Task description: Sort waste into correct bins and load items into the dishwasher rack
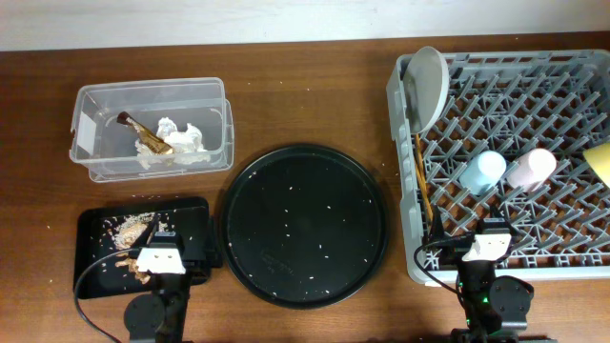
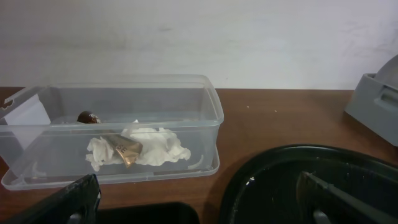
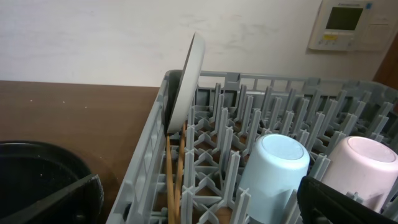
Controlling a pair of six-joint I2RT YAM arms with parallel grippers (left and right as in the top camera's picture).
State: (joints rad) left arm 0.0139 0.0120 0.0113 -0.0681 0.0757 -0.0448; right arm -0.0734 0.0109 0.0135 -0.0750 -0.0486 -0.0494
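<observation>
Holding: nothing. My left hand (image 1: 160,243) and right hand (image 1: 488,238) are both spread fully wide, parked at the near bench (image 1: 305,86) edge, one on each side of the round black tray (image 1: 305,224).
Dry waste: tissue (image 1: 186,141) and brown stick scrap (image 1: 148,136) sit together in the clear tub (image 1: 221,105), behind-left of the round tray.
Food waste: crumbly scraps (image 1: 129,229) kept apart in the shallow black tray (image 1: 195,214), just left of the round tray, under my left hand.
Rack (image 1: 572,59): right of the round tray.
Load: grey bowl (image 1: 429,86) on edge between pegs, presumably to drain; chopsticks (image 1: 420,176) in a channel beside it; blue cup (image 1: 483,170) and pink cup (image 1: 531,168) leaning base-up on pegs; yellow bowl (image 1: 600,162) furthest right.
Read: sorting looks done; only stray grains on the round tray.
</observation>
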